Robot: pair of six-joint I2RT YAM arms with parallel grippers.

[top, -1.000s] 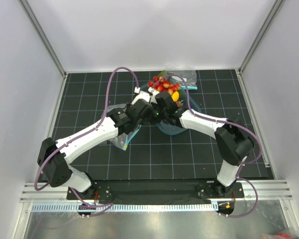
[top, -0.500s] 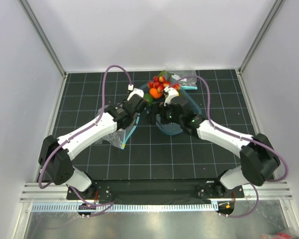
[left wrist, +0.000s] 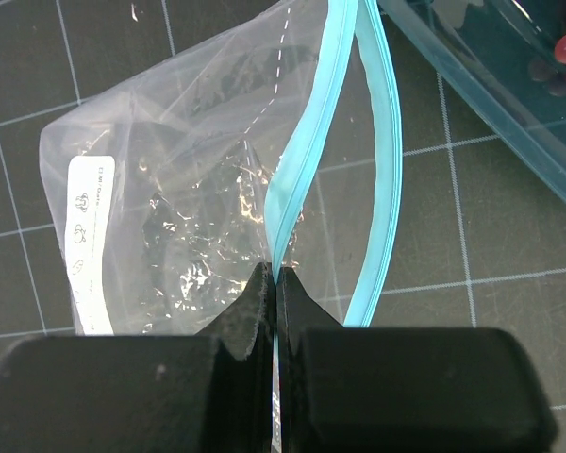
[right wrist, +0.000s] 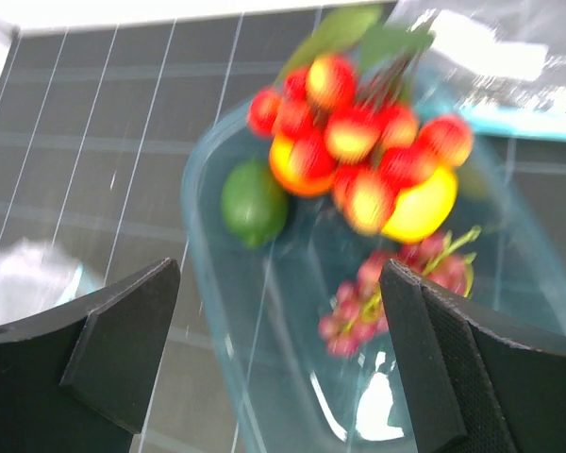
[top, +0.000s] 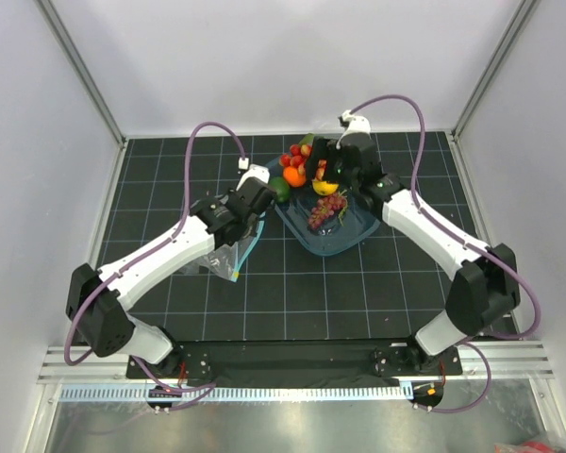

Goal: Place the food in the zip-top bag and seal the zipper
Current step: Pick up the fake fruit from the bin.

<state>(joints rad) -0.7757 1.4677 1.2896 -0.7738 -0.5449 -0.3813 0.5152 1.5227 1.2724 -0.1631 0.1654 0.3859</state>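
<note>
Your left tool (left wrist: pixel 275 281) is pinched tight on one lip of the zipper (left wrist: pixel 307 160). The other lip bows free beside it, so the mouth gapes. The zip-top bag (left wrist: pixel 170 189) hangs limp from your left tool, left of centre. It is thin, slick film that will likely collapse and slide, so keep hold of the stiffer strip. Your right tool (right wrist: pixel 283 340) hangs wide open and empty over the food: small round red-and-yellow fruits (right wrist: pixel 358 132), lemon (right wrist: pixel 424 208), lime (right wrist: pixel 253 201) and grape bunch (right wrist: pixel 377 293). They look light, hard and apt to roll, so grip each across its middle. All sit in the teal tub (right wrist: pixel 193 236), whose wall stands between fruit and bag. A smaller bag (top: pixel 351 142) lies by the far edge.
</note>
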